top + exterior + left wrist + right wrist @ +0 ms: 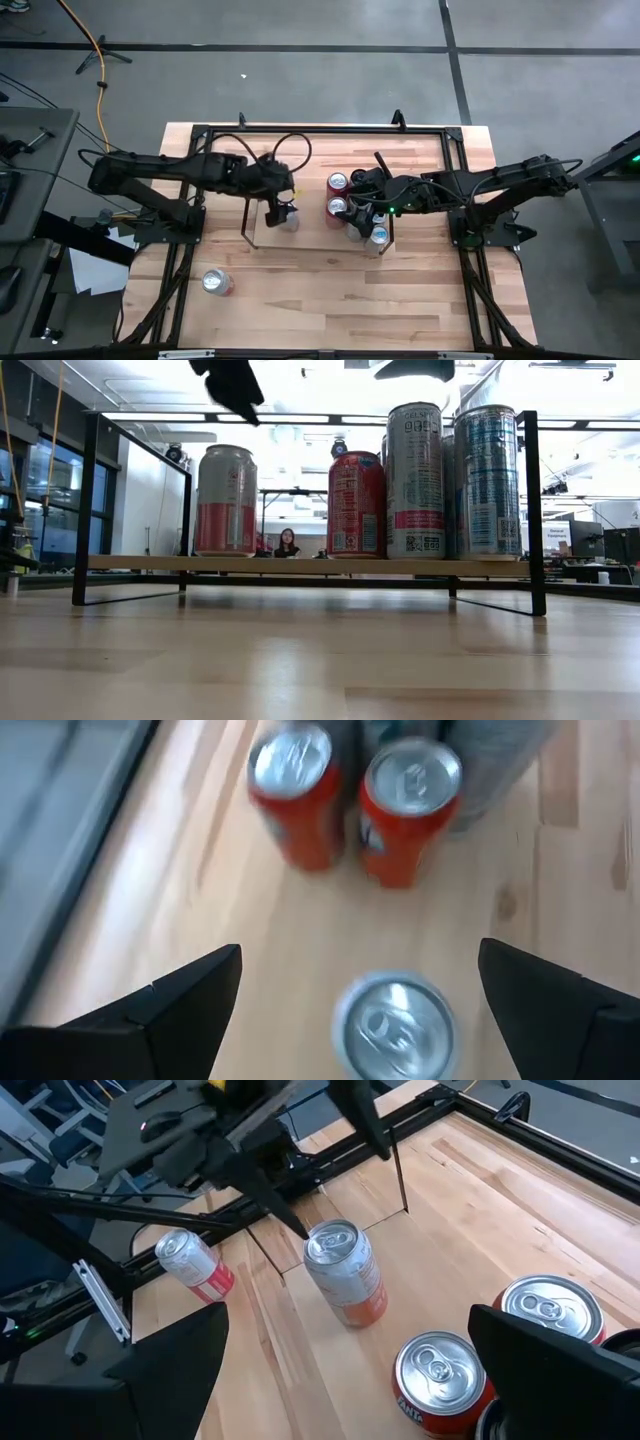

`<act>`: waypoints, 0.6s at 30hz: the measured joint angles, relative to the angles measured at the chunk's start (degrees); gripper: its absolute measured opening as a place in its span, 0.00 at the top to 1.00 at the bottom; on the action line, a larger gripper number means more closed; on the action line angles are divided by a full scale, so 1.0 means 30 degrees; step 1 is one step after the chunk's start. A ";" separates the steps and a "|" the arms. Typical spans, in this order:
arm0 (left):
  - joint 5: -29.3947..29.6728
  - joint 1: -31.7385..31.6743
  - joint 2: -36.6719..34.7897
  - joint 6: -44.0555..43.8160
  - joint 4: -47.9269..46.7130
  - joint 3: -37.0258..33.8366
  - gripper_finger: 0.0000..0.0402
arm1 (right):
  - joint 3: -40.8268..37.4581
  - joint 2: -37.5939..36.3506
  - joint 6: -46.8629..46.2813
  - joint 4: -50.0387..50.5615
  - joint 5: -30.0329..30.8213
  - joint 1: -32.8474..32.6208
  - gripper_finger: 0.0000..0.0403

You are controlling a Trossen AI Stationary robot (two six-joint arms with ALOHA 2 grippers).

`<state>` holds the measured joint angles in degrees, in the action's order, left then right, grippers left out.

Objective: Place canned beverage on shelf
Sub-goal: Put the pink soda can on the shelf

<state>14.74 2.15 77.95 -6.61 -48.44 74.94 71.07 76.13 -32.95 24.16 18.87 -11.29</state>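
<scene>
Left gripper (283, 207) released, jaws spread wide, hovering over a can (288, 216) standing upright on the shelf (310, 240) near its left end. Right gripper (362, 212) also released, above 2 red cans (337, 183) and taller cans at the shelf's right end. 1 more can (216, 282) on the table (330, 310), off the shelf.

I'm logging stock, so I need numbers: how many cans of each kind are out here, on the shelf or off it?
red cans: 2
short pink-banded cans: 2
tall slim cans: 4 in view
Total: 8 cans
</scene>
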 joint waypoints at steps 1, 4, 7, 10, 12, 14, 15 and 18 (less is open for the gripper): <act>0.0000 0.0000 0.0038 -0.1247 -0.0365 0.0000 0.10 | 0.0000 0.0002 0.0000 0.0000 0.0000 0.0013 0.01; 0.0112 0.0000 0.0023 -0.4707 -0.0791 0.0000 0.10 | 0.0000 0.0002 0.0224 -0.0007 0.0000 0.0015 0.01; 0.0548 0.0000 0.0031 -0.7949 -0.0970 0.0000 0.10 | 0.0000 0.0002 0.0321 -0.0007 0.0007 0.0015 0.01; 0.1081 0.0000 0.0078 -1.0231 -0.1244 0.0000 0.10 | 0.0000 0.0002 0.0306 -0.0007 0.0007 0.0010 0.01; 0.1403 0.0067 0.0342 -1.0892 -0.1570 0.0007 0.10 | 0.0000 0.0002 0.0293 -0.0007 0.0007 0.0009 0.01; 0.1472 0.0182 0.0808 -1.1112 -0.2012 0.0007 0.10 | 0.0000 0.0002 0.0293 -0.0009 0.0007 0.0007 0.01; 0.1472 0.0241 0.1080 -1.1222 -0.1990 0.0007 0.10 | 0.0000 0.0002 0.0299 -0.0010 0.0007 0.0012 0.01; 0.1457 0.0481 0.2048 -1.2061 -0.2056 0.0007 0.10 | 0.0004 0.0002 0.0291 -0.0007 0.0007 0.0014 0.01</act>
<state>19.11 3.60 84.09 -42.79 -54.61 74.96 71.08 76.14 -32.08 24.14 18.90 -11.25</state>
